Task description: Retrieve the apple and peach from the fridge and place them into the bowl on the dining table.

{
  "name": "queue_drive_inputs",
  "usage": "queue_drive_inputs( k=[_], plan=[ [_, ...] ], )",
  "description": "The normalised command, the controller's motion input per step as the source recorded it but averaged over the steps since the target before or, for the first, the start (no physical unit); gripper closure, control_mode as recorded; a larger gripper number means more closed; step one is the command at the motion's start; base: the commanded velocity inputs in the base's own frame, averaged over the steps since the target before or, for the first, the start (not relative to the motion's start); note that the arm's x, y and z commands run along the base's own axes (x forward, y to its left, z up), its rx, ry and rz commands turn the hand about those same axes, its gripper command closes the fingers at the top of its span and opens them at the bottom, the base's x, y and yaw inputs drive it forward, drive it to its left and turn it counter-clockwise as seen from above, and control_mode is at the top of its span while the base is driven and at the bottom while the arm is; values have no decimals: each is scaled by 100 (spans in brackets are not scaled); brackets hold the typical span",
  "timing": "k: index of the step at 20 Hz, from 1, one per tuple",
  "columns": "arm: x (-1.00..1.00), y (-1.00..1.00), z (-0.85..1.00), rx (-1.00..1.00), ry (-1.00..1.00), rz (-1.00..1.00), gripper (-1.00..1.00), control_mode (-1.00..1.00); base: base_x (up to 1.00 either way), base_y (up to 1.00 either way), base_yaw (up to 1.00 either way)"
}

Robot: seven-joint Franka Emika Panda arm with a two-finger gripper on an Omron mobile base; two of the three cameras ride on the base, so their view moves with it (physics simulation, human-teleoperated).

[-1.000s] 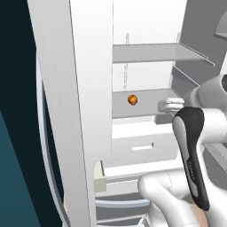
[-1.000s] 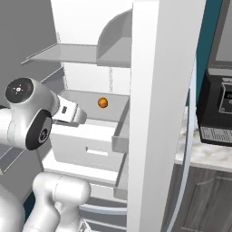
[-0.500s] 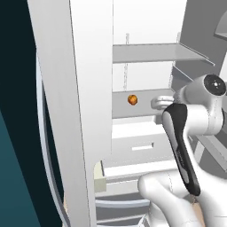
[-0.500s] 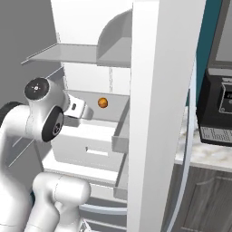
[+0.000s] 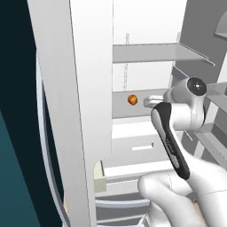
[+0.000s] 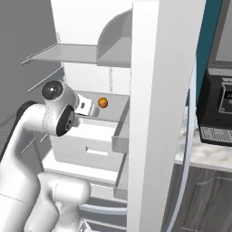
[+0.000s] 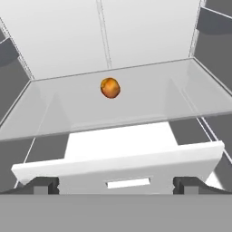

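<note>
The fridge (image 5: pixel 88 88) stands open, its white inside facing me. A small orange peach (image 5: pixel 132 99) (image 6: pixel 103 103) (image 7: pixel 110 88) rests alone on a glass shelf (image 7: pixel 172 104) toward the back. My gripper (image 5: pixel 148 101) (image 6: pixel 88 108) (image 7: pixel 115 185) is open and holds nothing. It is inside the fridge at shelf height, a short way in front of the peach and not touching it. The apple, the bowl and the dining table are out of view.
A white drawer (image 7: pixel 122 167) juts out just below the glass shelf. Another shelf (image 5: pixel 155 52) hangs above the hand. The open door (image 6: pixel 158 113) flanks the arm closely. A black appliance (image 6: pixel 217 108) sits on a marble counter to the right.
The arm has pushed deeper into the fridge, bringing the hand closer to the peach. The jaws stayed open and the peach has not moved.
</note>
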Motion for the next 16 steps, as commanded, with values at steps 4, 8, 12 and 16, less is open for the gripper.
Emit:
queue_drive_inputs(
  k=[4,8,12,16],
  plan=[
    [66,0,-21,0,0,0,-100,-100,0,0,0],
    [64,0,-20,0,0,0,-100,-100,0,0,0],
    [57,0,-19,0,0,0,-100,-100,0,0,0],
    [52,0,-19,0,0,0,-100,-100,0,0,0]
  ],
)
